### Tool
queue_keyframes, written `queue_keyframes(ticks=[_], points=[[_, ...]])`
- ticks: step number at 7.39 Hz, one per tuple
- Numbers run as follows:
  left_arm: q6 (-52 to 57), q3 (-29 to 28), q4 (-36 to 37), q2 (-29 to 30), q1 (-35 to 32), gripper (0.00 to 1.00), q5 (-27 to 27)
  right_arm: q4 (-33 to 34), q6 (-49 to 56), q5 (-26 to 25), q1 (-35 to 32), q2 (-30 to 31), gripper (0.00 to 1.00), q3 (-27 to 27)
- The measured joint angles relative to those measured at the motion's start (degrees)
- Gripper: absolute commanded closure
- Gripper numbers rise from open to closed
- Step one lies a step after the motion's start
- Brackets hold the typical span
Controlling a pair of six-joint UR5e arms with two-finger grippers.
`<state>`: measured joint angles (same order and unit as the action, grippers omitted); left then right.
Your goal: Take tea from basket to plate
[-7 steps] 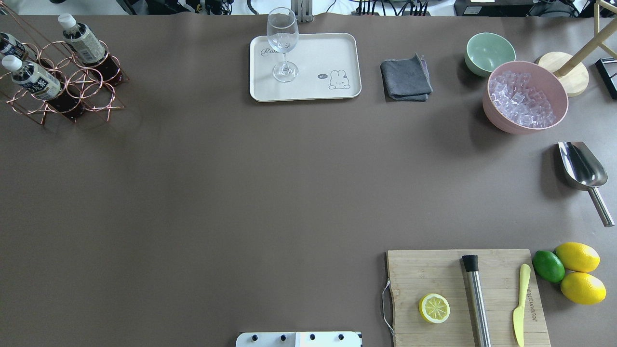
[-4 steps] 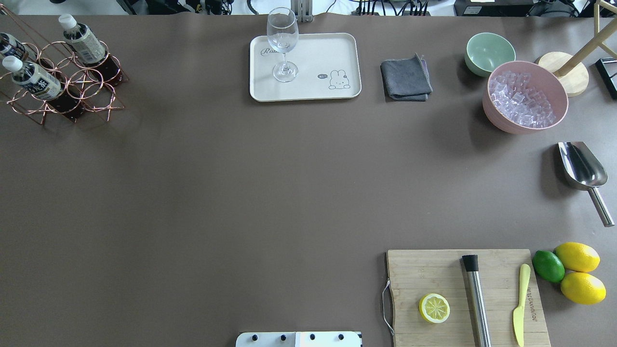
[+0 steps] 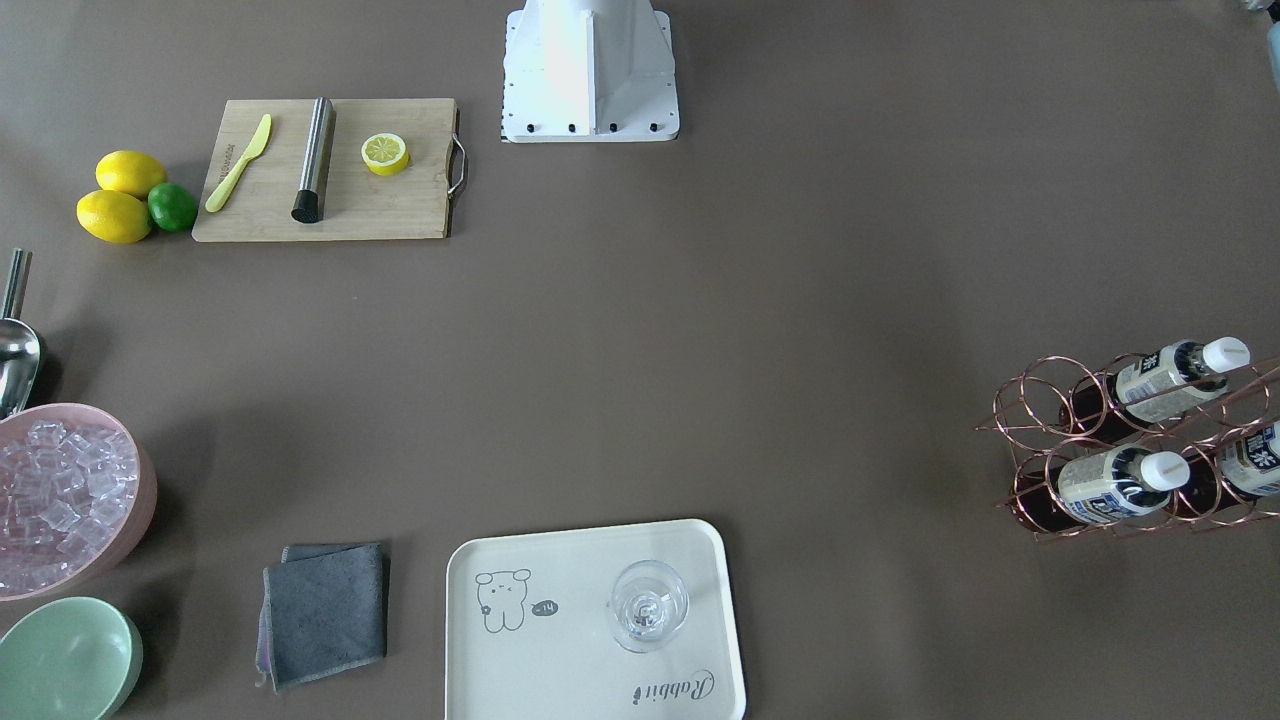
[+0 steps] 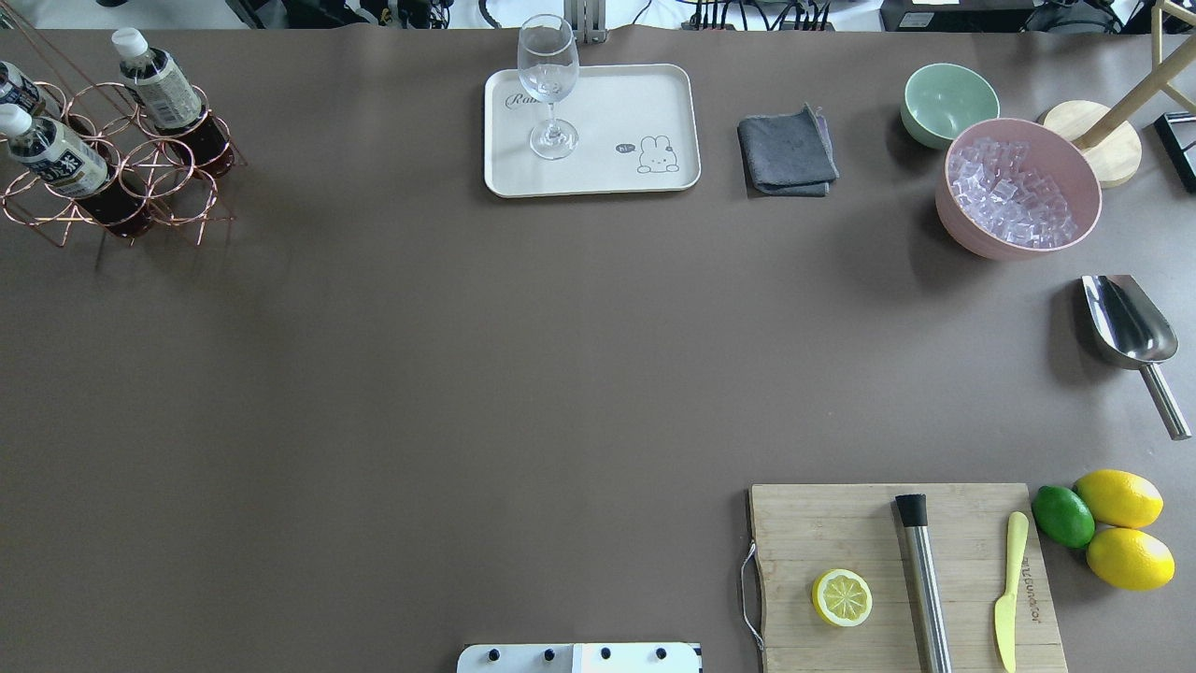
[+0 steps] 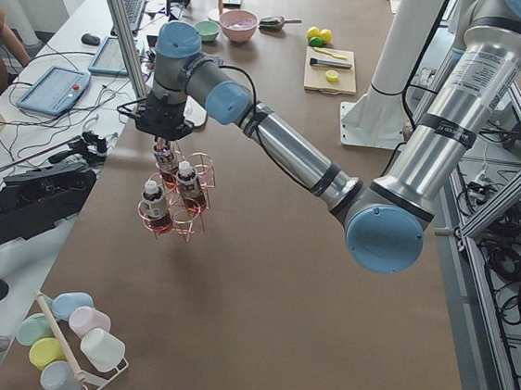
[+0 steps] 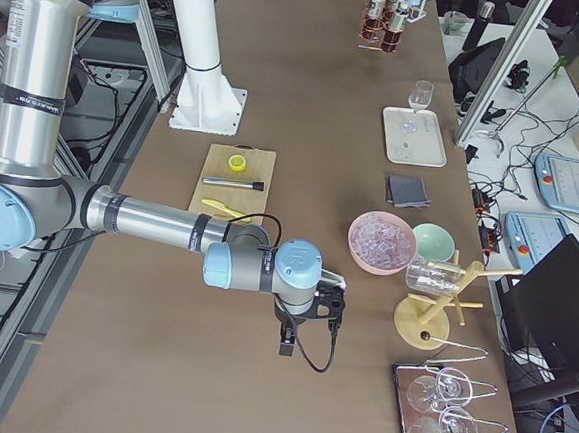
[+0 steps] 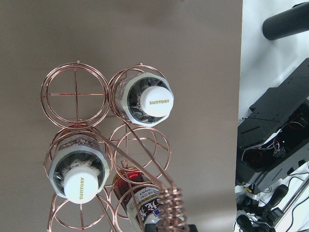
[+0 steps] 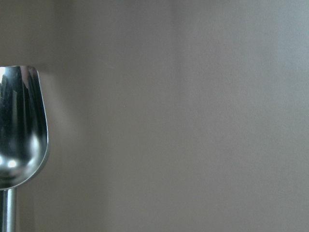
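Note:
The copper wire basket is at the table's far left and holds three bottles. The tea, with a black-and-white label, leans in a ring beside the coiled handle; it also shows at the overhead view's left edge and in the front view. My left gripper is right over the basket; I cannot tell if it is open or shut. The cream plate lies at the far middle. My right gripper hangs low over the table's right end; it is open.
A wine glass stands on the plate's left part. A beige-label bottle is in the basket. A grey cloth, green bowl, pink ice bowl, steel scoop and cutting board fill the right side.
The basket and its bottles have shifted slightly to the left in the overhead view; I cannot tell if my left gripper has closed on the handle.

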<state>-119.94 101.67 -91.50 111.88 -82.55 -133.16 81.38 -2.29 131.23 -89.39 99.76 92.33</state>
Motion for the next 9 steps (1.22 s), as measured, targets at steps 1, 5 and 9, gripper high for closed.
queue_keyframes(ticks=[1, 5, 9], points=[[-2.6, 5.3, 4.0, -0.5, 1.3, 1.0, 0.4, 0.0, 0.0, 0.0, 0.0, 0.0, 0.0, 0.0], [-21.4, 20.6, 19.9, 5.0, 14.9, 1.0, 3.3, 0.0, 0.0, 0.0, 0.0, 0.0, 0.0, 0.0], [-38.1, 21.5, 28.2, 21.0, 33.4, 1.0, 12.4, 0.0, 0.0, 0.0, -0.1, 0.1, 0.0, -0.1]])
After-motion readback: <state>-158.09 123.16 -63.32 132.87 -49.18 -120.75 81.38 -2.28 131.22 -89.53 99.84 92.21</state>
